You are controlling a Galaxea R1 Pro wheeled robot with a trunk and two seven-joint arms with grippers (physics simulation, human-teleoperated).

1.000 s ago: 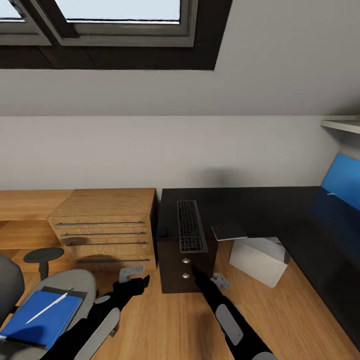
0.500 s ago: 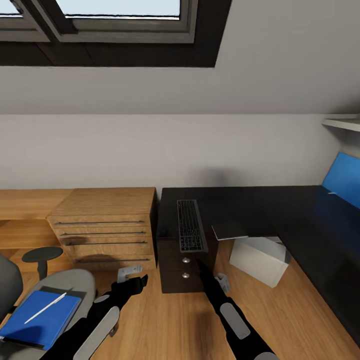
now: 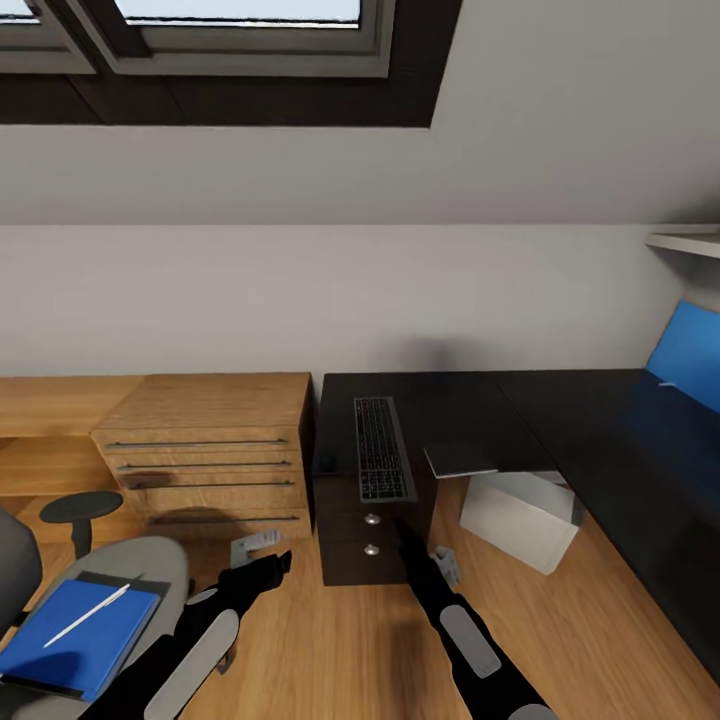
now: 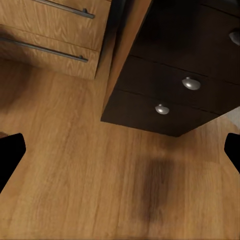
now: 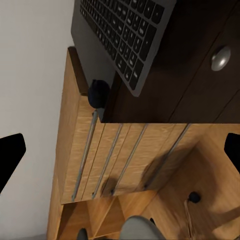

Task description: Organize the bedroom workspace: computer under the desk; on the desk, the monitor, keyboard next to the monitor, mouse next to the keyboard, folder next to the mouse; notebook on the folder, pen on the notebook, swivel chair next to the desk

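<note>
The slim keyboard [image 3: 383, 462] lies on the left end of the black desk [image 3: 560, 420], above three knobbed drawers [image 4: 172, 95]. Under the desk stands the pale computer [image 3: 520, 515]. At lower left, the grey swivel chair [image 3: 150, 570] carries the blue folder [image 3: 80, 640] with the white pen [image 3: 92, 614] on it. A small dark rounded thing [image 5: 98, 93], perhaps the mouse, sits at the desk's edge by the cabinet. My left gripper [image 3: 255, 548] and right gripper [image 3: 440, 562] hover open over the floor before the drawers, holding nothing. The monitor is partly in view.
A light-wood drawer cabinet [image 3: 210, 450] adjoins the desk's left side. A thin dark grey flat sheet [image 3: 460, 460] overhangs the desk edge; I cannot tell whether it is the notebook. The monitor's blue screen stands at far right. Wood floor [image 4: 100, 190] stretches below both arms.
The whole picture has shifted slightly, so the camera moved. Both arms hold nearly the same pose and both grippers stay open.
</note>
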